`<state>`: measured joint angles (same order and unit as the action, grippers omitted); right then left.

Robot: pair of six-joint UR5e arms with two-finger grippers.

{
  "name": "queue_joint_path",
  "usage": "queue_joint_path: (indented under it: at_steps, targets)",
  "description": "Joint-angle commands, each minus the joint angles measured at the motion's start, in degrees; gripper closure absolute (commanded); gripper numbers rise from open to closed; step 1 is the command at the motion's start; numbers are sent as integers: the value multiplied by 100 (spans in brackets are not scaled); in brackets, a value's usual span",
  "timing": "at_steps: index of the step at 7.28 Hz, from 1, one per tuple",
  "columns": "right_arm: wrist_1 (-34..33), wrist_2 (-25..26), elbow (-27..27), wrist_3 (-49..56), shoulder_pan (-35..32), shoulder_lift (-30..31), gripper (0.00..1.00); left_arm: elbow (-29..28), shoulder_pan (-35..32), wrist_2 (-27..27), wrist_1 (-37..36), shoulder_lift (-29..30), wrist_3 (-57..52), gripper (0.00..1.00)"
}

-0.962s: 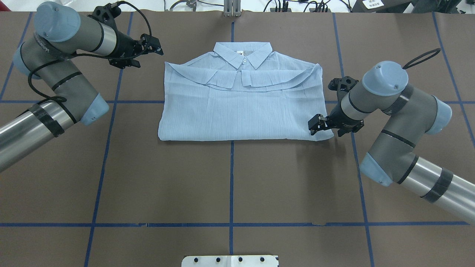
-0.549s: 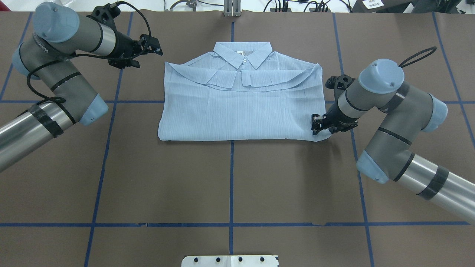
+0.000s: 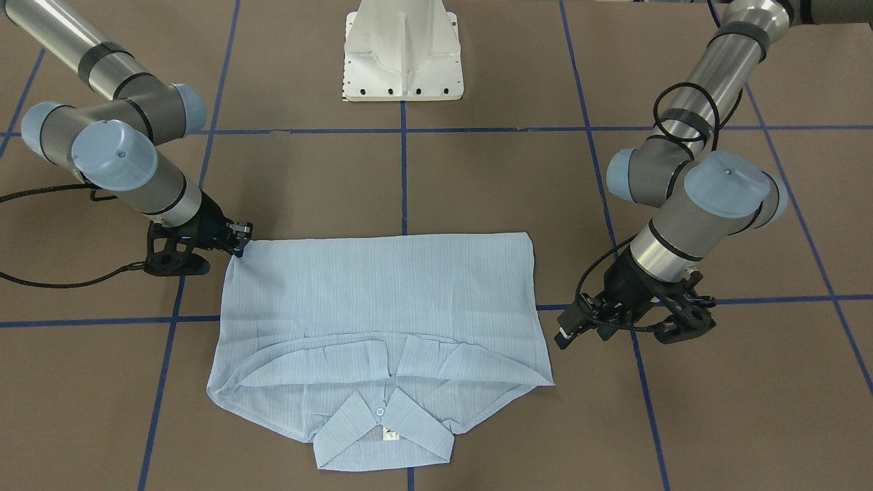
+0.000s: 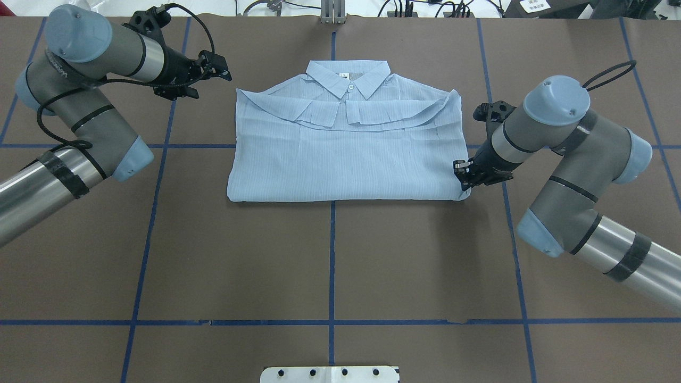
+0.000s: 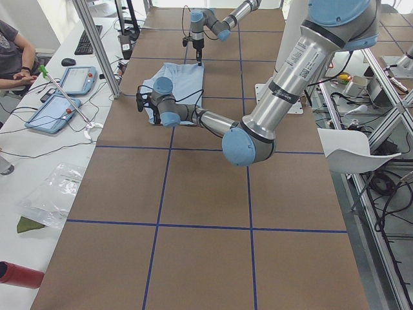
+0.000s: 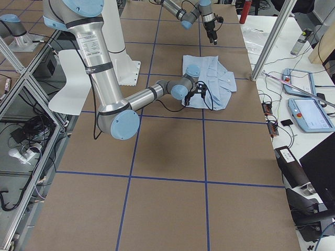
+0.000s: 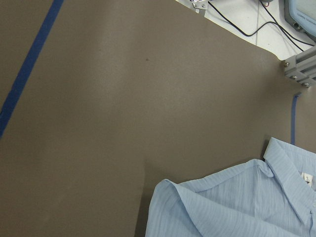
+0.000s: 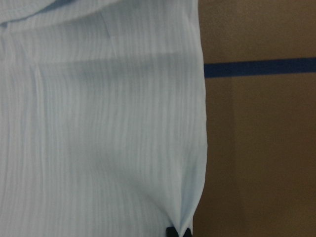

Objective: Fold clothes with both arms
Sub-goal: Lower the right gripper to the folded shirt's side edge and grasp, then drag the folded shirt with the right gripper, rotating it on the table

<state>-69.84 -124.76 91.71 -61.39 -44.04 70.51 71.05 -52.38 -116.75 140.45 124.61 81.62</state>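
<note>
One change: right hand [image 4: 462,178] now pinching shirt [image 4: 340,159] corner; left hand [image 4: 217,66] released, hovering.

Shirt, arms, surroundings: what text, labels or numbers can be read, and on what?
"3": on the neck label inside the shirt collar, left wrist view.
Lettering on the left arm: too blurred to read.
White label beyond the table's far edge: too small to read.

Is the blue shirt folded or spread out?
Folded. The shirt is a compact rectangle: both sleeves lie across the chest under the collar, and the near edge is a straight fold.
</note>
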Motion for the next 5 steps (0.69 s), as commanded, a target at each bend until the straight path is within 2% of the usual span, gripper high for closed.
queue_joint_path:
  at_steps: [1,3,5]
  targets:
    - [14,-39,572,66,-9,513,100,75,0,3,0,-24,3,0]
    - [14,-136,1679,75,87,1540,100,189,0,12,0,-120,3,0]
    - [32,-407,2418,75,237,2367,100,356,0,20,-9,-253,3,0]
